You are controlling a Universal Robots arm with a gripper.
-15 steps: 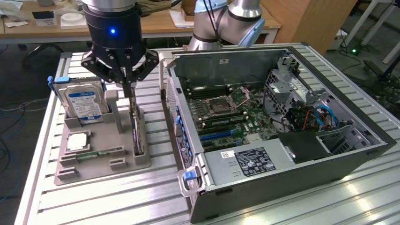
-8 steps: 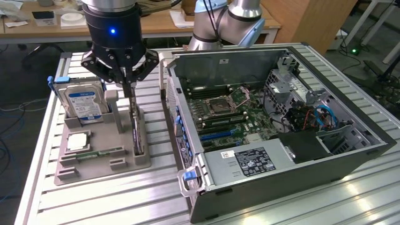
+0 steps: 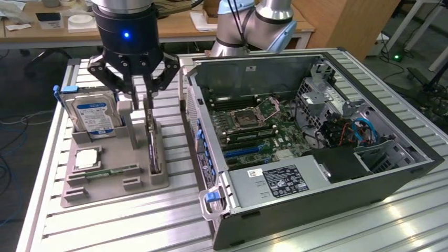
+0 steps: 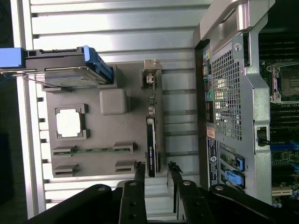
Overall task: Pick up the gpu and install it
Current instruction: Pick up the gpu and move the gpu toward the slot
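Your hand [image 3: 140,104] hangs released over the gpu [image 3: 152,149].
Exterior view: card on edge in the grey holder [image 3: 133,149], running toward 6 o'clock from the hand. Wrist view: spread fingers [image 4: 140,173] flank its end.

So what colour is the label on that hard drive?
Blue and white, on the hard drive; it shows best in the exterior view.

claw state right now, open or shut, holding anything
Claw: open, holding nothing; its fingers sit on either side of one end of the gpu, with gaps showing.
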